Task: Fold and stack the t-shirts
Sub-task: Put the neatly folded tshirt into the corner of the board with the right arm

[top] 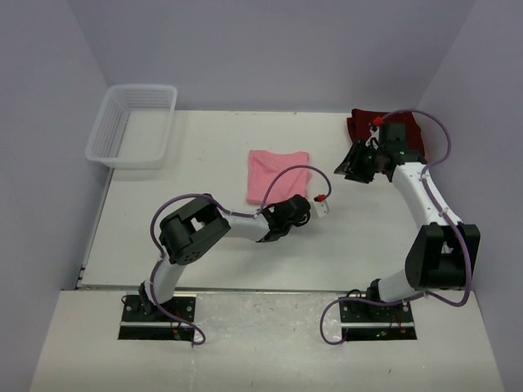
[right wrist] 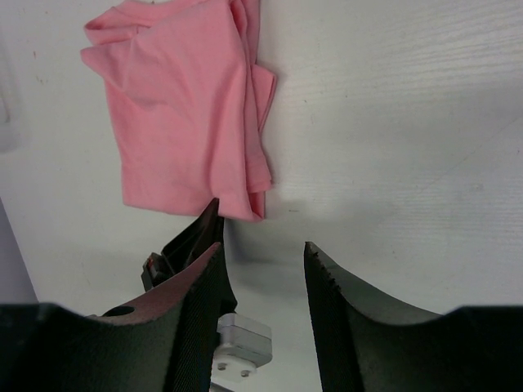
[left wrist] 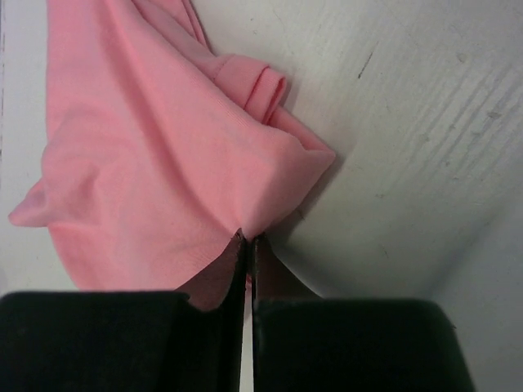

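Observation:
The light pink t-shirt (top: 276, 171) lies folded in the middle of the table. It fills the left part of the left wrist view (left wrist: 155, 163) and shows in the right wrist view (right wrist: 184, 114). My left gripper (top: 286, 201) is shut, its tips (left wrist: 248, 238) pinching the shirt's near corner; the cloth peaks up into them. The right wrist view catches this left gripper (right wrist: 214, 204) at that corner. The dark maroon t-shirt (top: 362, 122) lies at the back right, partly hidden by my right arm. My right gripper (top: 355, 166) hovers open (right wrist: 261, 249) over bare table right of the pink shirt, holding nothing.
A white lattice basket (top: 131, 161) stands at the back left corner. Walls close the table at the back and on both sides. Purple cables loop over both arms.

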Controlling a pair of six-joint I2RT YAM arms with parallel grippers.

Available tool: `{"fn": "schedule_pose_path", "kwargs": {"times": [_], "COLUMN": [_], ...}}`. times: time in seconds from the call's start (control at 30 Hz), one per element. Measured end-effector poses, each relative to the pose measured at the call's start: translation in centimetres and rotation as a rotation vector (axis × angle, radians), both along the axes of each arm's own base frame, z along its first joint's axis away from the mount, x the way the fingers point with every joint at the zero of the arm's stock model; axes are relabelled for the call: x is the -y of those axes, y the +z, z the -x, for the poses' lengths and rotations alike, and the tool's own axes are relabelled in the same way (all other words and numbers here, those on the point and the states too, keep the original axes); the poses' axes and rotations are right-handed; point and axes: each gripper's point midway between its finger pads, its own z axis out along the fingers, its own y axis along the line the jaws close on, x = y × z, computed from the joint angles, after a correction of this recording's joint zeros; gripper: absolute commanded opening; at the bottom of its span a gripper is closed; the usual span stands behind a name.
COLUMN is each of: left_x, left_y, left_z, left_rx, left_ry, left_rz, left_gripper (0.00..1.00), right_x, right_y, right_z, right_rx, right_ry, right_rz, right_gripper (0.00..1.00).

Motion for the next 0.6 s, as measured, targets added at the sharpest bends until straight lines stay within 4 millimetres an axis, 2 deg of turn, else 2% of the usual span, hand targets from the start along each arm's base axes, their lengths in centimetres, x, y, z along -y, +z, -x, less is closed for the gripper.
{"fn": "schedule_pose_path", "kwargs": {"times": [0.2,0.47,0.6], "left_x": [0.0,-0.2,-0.2], "left_y": [0.2,1.1,2.4], "left_z": [-0.5,-0.3,-0.5], "left_rx": [-0.046,-0.136,-0.16], "left_ry": [0.007,0.01,0.015], "left_rz": [0.062,0.146,0.193], "left_gripper": [0.0,0.0,0.0], "right_x": [-0.5,-2.4,-3.0], "right_y": [-1.3,-6.0,-7.4], "right_z": [0.2,-0.2,0.0], "right_rx": [-0.038,-0.19,-0.245], "right_ry": [0.018,0.057,0.065], "right_rz": [-0.026,-0.144,-0.185], "right_gripper": [0.46,0.51,0.54]}}
